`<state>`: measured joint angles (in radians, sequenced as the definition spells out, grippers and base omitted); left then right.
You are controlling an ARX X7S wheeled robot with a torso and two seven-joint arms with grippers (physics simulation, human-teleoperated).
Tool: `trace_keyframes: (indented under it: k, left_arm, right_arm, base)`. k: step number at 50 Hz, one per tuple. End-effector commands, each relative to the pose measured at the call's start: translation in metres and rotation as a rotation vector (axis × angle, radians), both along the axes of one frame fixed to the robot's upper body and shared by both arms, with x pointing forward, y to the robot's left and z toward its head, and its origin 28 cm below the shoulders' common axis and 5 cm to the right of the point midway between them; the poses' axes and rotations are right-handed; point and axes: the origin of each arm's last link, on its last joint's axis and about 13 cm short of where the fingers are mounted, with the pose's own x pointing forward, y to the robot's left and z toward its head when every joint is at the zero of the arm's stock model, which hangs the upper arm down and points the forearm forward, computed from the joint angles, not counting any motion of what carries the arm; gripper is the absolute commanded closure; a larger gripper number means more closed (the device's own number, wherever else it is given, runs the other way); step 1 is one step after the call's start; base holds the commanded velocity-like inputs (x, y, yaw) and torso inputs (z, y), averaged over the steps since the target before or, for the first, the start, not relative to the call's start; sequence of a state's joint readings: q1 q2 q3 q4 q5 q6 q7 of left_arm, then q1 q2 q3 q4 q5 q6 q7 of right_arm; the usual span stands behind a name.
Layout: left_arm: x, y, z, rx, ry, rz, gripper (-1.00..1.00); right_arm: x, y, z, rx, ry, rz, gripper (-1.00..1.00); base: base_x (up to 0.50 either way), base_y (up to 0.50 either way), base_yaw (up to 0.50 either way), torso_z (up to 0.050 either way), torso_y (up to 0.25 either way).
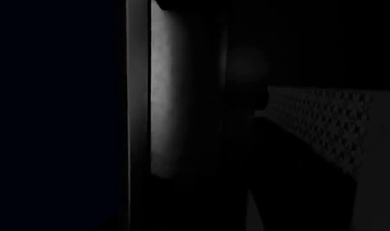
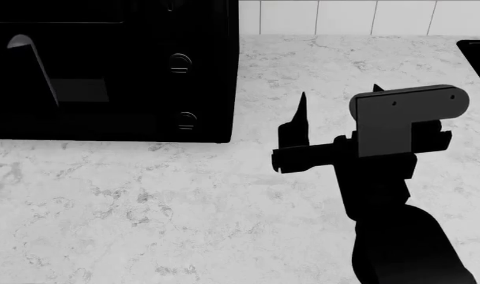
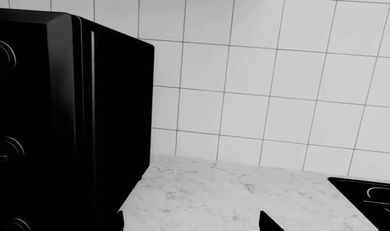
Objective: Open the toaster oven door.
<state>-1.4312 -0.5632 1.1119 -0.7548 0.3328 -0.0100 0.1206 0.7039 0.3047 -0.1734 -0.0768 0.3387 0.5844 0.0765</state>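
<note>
Toaster oven point(image 2: 105, 71), a large black boxy appliance with round knobs point(image 2: 179, 62) in a column, sits back-left on the white marbled counter point(image 2: 145, 201). Its door point(image 2: 58, 77), a wide dark glass panel, fills the front; a pale curved piece point(image 2: 31, 59) shows against it. Right gripper point(image 2: 334, 112) hovers over bare counter, well right of the oven, jaws parted, holding nothing. Left gripper is only partly visible, so state unknown; its wrist camera is pressed close to dark surfaces, so I'd judge the left arm nearer. Handle's long axis I can't confirm.
</note>
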Motion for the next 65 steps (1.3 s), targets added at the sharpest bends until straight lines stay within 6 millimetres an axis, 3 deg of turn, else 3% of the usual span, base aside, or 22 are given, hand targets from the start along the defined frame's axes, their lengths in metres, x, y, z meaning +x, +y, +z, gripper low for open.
trace_keyframes:
  k: [1, 12, 13, 40, 65]
  left_arm:
    - [0.004, 0.003, 0.002, 0.009, -0.006, 0.012, -1.00]
    - [0.004, 0.001, 0.003, 0.013, -0.002, 0.016, -1.00]
    - [0.004, 0.001, 0.004, 0.013, -0.005, 0.016, 1.00]
    - [-0.006, -0.003, 0.009, 0.022, -0.004, -0.007, 1.00]
    - [-0.039, -0.004, 0.010, 0.086, 0.042, -0.102, 1.00]
  right_arm:
    - [0.000, 0.000, 0.000, -0.003, 0.000, -0.002, -1.00]
    - [0.000, 0.000, 0.000, -0.005, 0.002, -0.001, -1.00]
    - [0.001, 0.000, -0.001, -0.004, 0.003, -0.001, -1.00]
    - [-0.001, -0.002, 0.000, 0.002, -0.001, -0.002, -1.00]
    - [-0.001, -0.001, 0.001, 0.012, -0.007, 0.001, -1.00]
  base:
    - [0.00, 0.00, 0.00, 0.000, 0.000]
    - [0.00, 0.00, 0.00, 0.000, 0.000]
    - [0.00, 0.00, -0.01, 0.000, 0.000]
    - [0.00, 0.00, 0.00, 0.000, 0.000]
    - [0.00, 0.00, 0.00, 0.000, 0.001]
